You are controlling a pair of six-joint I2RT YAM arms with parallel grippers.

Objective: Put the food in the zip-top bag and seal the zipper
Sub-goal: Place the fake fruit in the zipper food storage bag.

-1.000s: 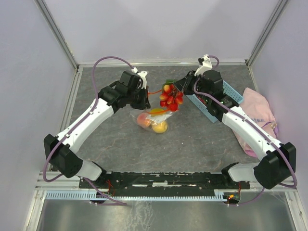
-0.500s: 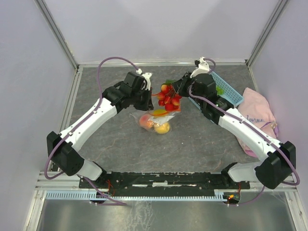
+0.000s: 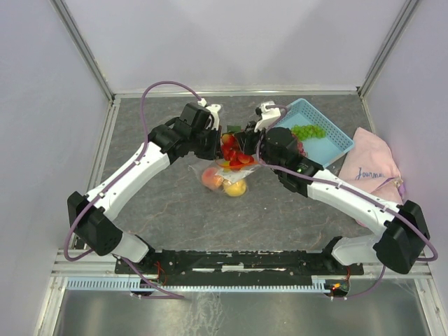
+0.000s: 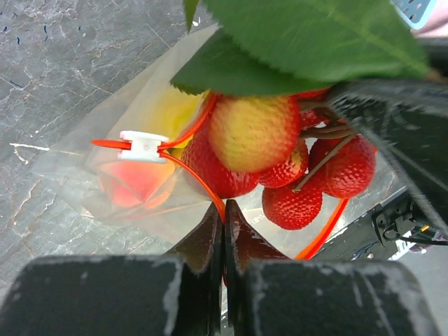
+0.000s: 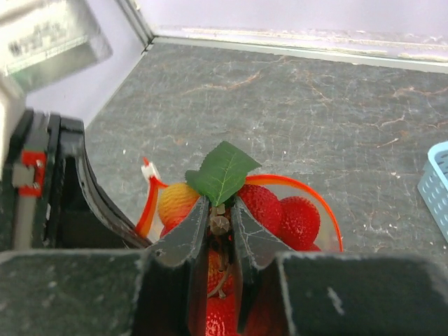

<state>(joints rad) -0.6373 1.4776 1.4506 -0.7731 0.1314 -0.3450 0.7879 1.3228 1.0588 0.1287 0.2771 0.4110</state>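
1. Zip-top bag [image 3: 225, 170] lies mid-table between the arms, with a peach [image 3: 210, 176] and a yellow fruit [image 3: 236, 187] inside.
2. Left gripper [image 4: 224, 210] is clamped on the bag's mouth at the zipper [image 4: 190, 173], near the white slider [image 4: 143, 145].
3. Lychees [image 4: 292, 204] hang at the open mouth.
4. Right gripper [image 5: 220, 225] pinches their stem under the leaf [image 5: 222, 171].
5. Blue basket [image 3: 337, 138] holds green grapes [image 3: 308, 131].

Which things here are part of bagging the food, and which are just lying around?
Job in hand:
clear crinkly zip-top bag
orange-red zipper strip
red toy lychee cluster
orange-pink peach and yellow mango, already bagged
green toy grapes, still in the basket

Lying about:
light blue slatted basket
pink cloth
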